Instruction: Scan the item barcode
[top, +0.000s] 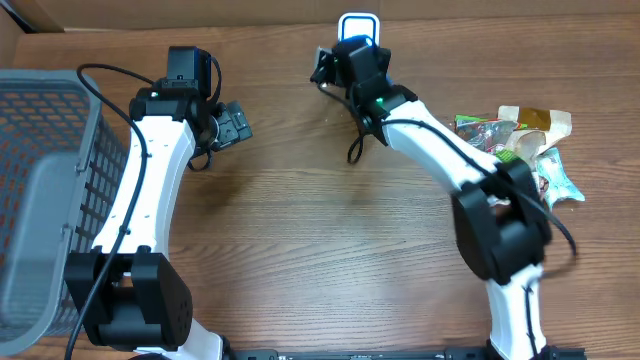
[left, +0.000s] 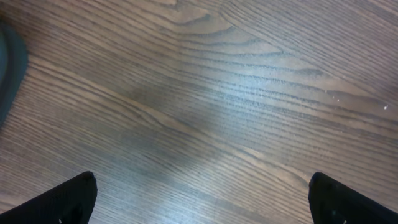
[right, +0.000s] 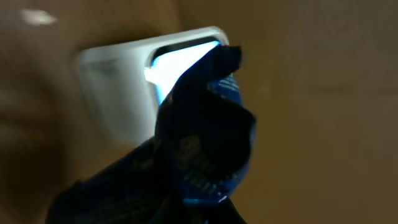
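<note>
Blue packet, pinched in our right hand, is on its way from the scanner; left hand gapes.

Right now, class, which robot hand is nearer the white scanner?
Right. The right hand is just in front of the scanner, taking a blue packet away from it; the left hand is open, well off to its left.
</note>
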